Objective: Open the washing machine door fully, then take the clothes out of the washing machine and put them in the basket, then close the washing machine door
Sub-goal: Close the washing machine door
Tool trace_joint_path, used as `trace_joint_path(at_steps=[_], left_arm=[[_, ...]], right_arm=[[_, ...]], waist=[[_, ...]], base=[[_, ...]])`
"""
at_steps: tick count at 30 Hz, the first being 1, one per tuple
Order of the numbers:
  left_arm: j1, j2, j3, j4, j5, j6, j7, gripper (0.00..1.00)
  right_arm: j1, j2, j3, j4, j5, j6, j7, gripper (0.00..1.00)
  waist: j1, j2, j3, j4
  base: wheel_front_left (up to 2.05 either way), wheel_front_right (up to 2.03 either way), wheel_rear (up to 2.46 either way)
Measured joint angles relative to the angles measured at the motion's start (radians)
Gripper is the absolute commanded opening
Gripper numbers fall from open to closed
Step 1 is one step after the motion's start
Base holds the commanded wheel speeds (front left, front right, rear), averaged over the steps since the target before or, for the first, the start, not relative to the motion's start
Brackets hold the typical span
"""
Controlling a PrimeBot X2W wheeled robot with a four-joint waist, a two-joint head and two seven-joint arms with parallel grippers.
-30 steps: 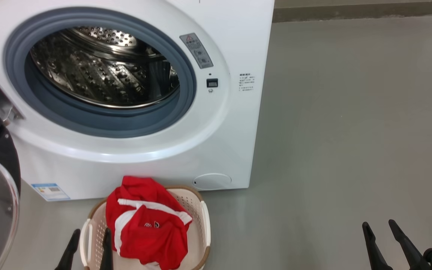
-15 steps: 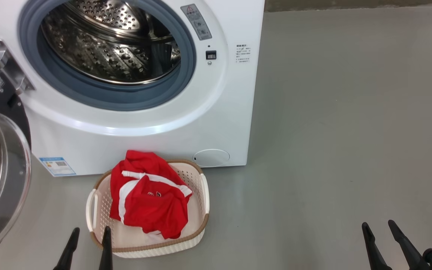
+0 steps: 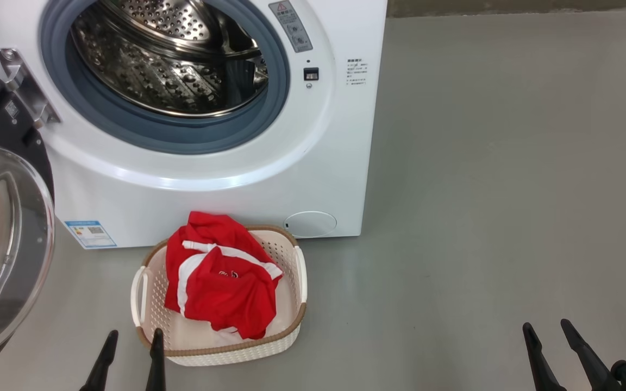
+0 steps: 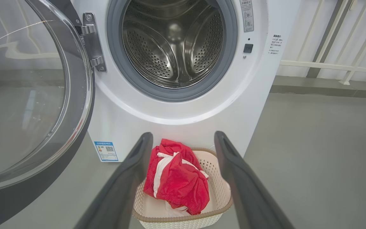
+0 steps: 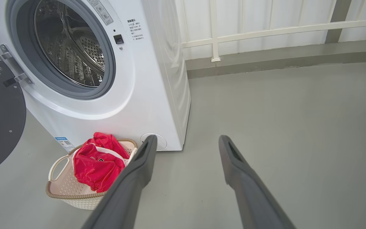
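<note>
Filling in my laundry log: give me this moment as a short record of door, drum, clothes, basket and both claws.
door: swung wide open, to the left
drum: no clothes visible inside
basket: on the floor before the washing machine
clothes: red and white, heaped in the basket
left claw: open, empty, by the basket
right claw: open, empty, over bare floor
remaining: close the door

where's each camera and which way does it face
Head view: up on the robot, looking down at the washing machine and basket; left end effector and right end effector at the bottom, open.
Left wrist view: low, facing into the drum, door open at left; own fingers frame the clothes.
Right wrist view: further right, seeing the machine slantwise, railing behind; own fingers at bottom.
All share the basket of clothes.
</note>
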Motion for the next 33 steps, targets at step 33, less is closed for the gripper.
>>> trace_joint_path(at_steps=[33], left_arm=[[0.019,0.001,-0.142,0.001,-0.138,0.125,0.000,1.00]], right_arm=[[-0.055,-0.058,0.110,-0.003,-0.002,0.000,0.000,1.00]], waist=[[0.0000,0.0000,0.018,0.370]], base=[[0.00,0.00,0.00]])
